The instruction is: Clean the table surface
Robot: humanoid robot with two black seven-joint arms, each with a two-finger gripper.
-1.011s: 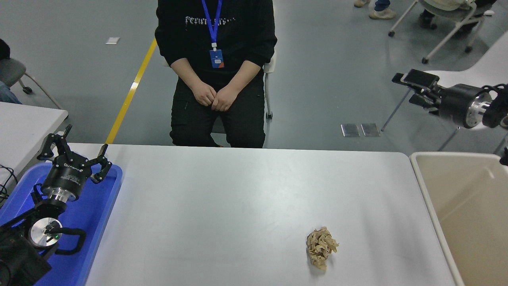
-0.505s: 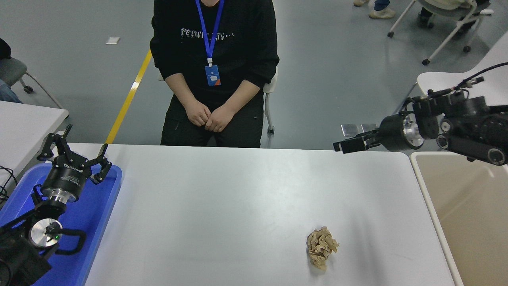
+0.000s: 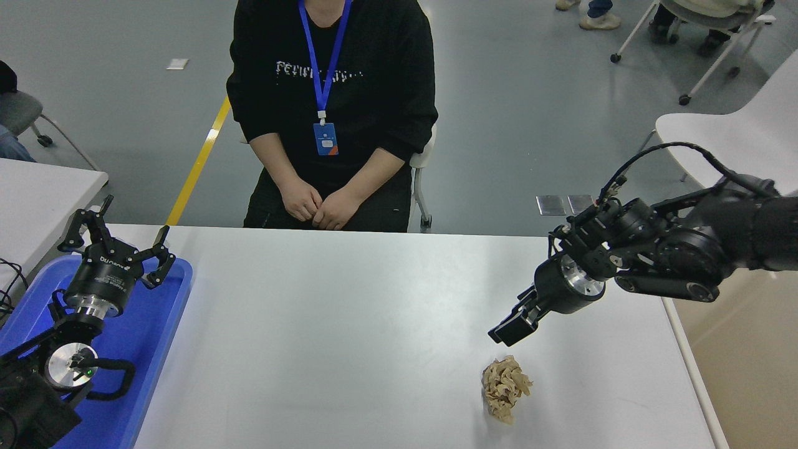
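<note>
The table surface [image 3: 349, 324] is a wide matte white tabletop. A crumpled ball of brown paper [image 3: 505, 388] lies on it near the front right. My right gripper [image 3: 508, 330] reaches in from the right edge, points down and to the left, and hangs just above and behind the paper ball without touching it. It is seen side-on and holds nothing. My left gripper [image 3: 115, 240] is parked at the lower left over the blue tray, open and empty.
A blue plastic tray [image 3: 156, 337] sits on the table's left end. A beige bin [image 3: 748, 374] stands against the table's right edge. A person [image 3: 330, 93] sits at the far side, hands clasped. A corner of a smaller white table [image 3: 37, 193] shows at the left.
My right arm has swung from high at the right edge, down and leftward over the table, to just above the paper ball. The person has shifted slightly left. The left arm has not moved.
</note>
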